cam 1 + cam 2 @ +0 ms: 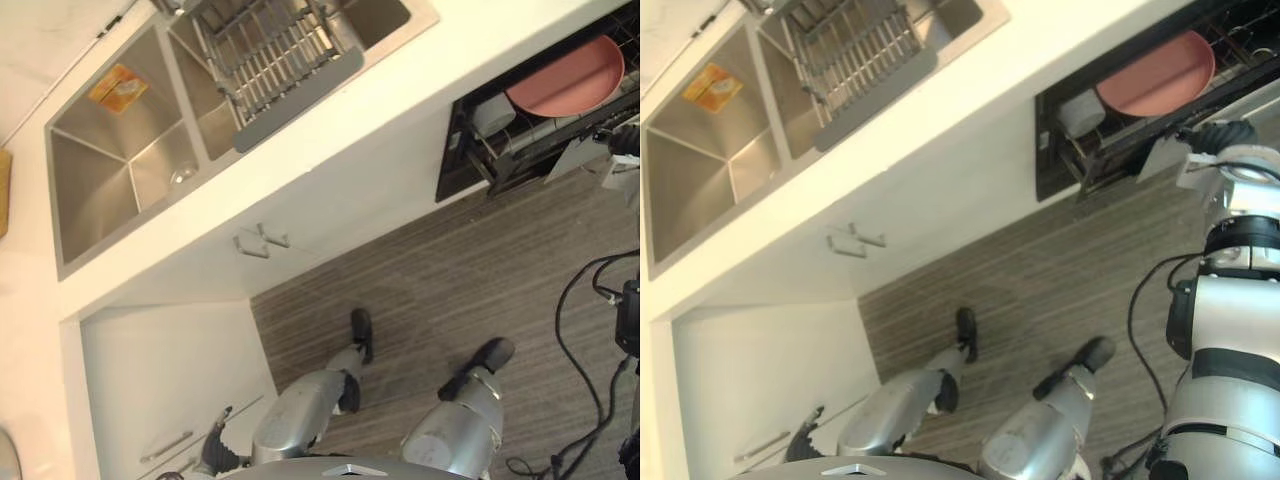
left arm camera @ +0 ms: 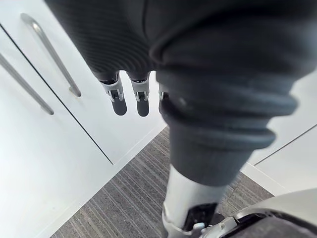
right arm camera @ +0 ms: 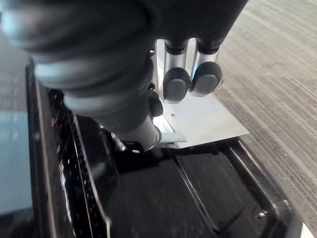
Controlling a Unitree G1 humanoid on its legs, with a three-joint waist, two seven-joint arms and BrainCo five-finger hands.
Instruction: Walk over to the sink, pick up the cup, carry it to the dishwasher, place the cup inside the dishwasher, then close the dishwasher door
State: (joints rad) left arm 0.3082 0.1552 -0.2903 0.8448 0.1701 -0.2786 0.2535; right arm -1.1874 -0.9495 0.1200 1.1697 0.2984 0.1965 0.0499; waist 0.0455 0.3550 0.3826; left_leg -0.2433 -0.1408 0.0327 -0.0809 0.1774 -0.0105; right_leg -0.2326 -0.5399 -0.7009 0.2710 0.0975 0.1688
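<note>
Bright, even light — glare whitens the worktop (image 1: 450, 70) — soft shadows.

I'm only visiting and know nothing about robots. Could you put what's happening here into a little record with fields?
Place: kitchen with a white counter and a steel sink
Cup: pale cup sits in the dishwasher, beside a pink plate
Dishwasher door: open
Right hand: reached out to the door, fingers curled by its silver edge
Left hand: hangs relaxed, holding nothing, beside white cabinet doors
Left to do: shut the door
</note>
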